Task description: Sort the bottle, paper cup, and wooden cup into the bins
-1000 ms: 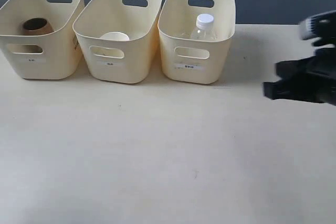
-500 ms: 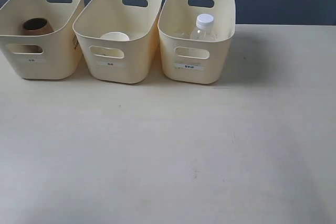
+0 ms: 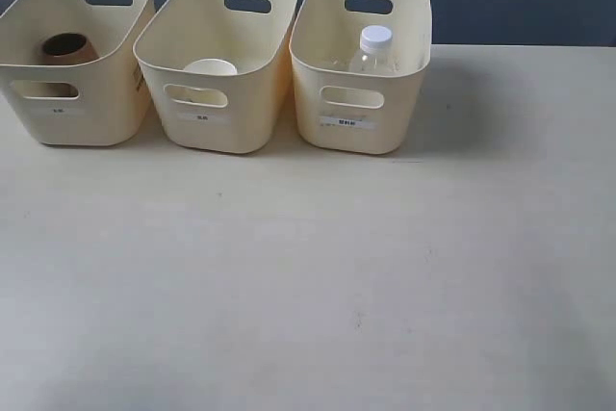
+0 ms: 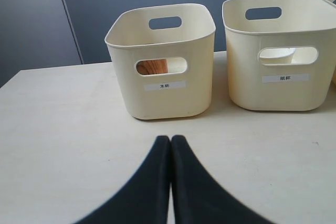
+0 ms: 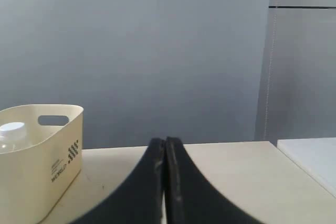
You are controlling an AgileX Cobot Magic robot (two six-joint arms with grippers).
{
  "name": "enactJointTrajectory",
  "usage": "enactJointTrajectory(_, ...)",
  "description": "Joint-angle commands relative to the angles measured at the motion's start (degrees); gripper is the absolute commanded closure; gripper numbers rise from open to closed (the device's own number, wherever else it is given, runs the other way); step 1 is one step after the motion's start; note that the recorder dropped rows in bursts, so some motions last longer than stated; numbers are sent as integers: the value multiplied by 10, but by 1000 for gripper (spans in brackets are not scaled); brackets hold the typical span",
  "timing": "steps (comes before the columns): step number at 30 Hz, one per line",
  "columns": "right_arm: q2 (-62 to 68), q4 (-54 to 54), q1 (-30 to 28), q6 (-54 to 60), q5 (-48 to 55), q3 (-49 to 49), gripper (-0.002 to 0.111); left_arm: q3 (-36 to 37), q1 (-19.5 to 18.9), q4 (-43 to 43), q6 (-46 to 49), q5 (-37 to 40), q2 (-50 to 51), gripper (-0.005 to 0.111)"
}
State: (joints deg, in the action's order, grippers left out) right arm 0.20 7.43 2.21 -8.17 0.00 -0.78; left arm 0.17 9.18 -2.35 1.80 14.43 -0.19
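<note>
You have both claws pressed closed and empty: left gripper (image 4: 170,145) facing the wooden cup (image 4: 152,66) bin (image 4: 163,98), right gripper (image 5: 165,148) beside the bottle (image 5: 11,129)

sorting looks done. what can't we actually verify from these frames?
- Wooden cup: exterior view shows only its opening and part of its body; the left bin wall hides the rest.
- Paper cup: only the rim shows over the middle bin front wall.
- Bottle: lower part hidden by the right bin; whether it stands on the floor is unclear.
- Bin labels: too small to read in the exterior view.
- Both arms: outside the exterior view.
</note>
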Motion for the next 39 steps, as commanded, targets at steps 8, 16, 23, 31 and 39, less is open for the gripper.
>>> enactJointTrajectory(8, -2, -2, -22, 6, -13, 8, 109, -2, 1, -1, -2, -8, 2, 107)
enactJointTrajectory(16, -2, -1, 24, 5, 3, 8, 109, -2, 1, -1, -2, -8, 2, 107)
enactJointTrajectory(23, -2, 2, 59, 7, 3, 8, 109, -2, 1, -1, -2, -8, 2, 107)
enactJointTrajectory(31, -2, -3, 59, 7, 12, 8, 109, -2, 1, -1, -2, -8, 2, 107)
enactJointTrajectory(39, -2, -3, 59, 7, 12, 8, 109, -2, 1, -1, -2, -8, 2, 107)
